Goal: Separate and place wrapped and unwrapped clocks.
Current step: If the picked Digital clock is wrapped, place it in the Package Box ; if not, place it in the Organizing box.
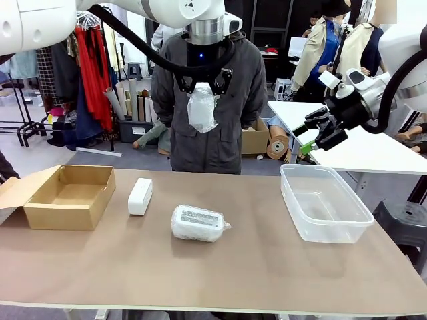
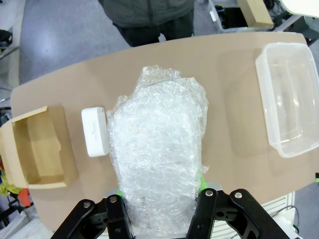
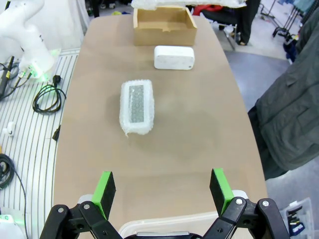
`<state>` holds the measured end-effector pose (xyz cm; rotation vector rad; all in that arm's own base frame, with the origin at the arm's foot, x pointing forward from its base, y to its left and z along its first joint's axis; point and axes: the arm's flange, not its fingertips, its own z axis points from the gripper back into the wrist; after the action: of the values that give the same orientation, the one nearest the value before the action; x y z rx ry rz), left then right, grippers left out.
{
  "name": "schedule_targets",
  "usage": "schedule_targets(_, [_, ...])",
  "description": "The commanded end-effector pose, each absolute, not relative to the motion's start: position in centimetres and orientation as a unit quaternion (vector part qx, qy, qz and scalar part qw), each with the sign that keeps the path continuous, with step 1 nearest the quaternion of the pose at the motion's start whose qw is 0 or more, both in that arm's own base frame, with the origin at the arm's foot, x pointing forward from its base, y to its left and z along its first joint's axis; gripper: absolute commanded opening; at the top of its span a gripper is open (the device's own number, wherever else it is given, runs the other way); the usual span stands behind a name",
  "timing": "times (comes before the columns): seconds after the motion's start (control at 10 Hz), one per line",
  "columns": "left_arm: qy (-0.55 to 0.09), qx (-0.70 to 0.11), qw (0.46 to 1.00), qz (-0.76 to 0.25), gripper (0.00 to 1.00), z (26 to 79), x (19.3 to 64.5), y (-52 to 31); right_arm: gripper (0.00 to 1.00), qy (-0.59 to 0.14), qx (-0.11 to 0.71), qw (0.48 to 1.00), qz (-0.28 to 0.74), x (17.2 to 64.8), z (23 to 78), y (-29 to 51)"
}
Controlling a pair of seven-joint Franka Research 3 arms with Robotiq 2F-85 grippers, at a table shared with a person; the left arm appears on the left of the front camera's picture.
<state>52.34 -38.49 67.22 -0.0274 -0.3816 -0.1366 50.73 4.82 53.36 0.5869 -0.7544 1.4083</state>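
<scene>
My left gripper [image 1: 202, 88] is clamped on one wrapped clock [image 1: 201, 110], which hangs high over the table's far middle. My right gripper [image 3: 162, 186] is spread wide and empty, above the clear tub [image 1: 325, 203] at right. The second wrapped clock [image 1: 197, 223] lies mid-table, with the bare clock [image 1: 140, 196] left of it near the cardboard box [image 1: 67, 200]. Risk: I pinch the clock through crinkly wrap, so the block may slide out and drop. Other risk: wrong container, sorts mixed.

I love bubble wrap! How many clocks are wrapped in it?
2. One wrapped clock hangs high above the table, clamped in the left jaws; the other wrapped clock lies mid-table, between the bare clock and the clear tub.
</scene>
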Motion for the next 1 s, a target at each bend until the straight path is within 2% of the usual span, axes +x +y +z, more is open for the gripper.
schedule_targets(0.0, [-0.19,-0.014,0.979,-0.066,0.0,67.69,52.24,-38.2,1.0,-0.334,0.258,0.657,0.624,50.65,53.46,4.89])
schedule_targets(0.9, [-0.19,-0.014,0.979,-0.066,0.0,67.69,52.24,-38.2,1.0,-0.334,0.258,0.657,0.624,50.65,53.46,4.89])
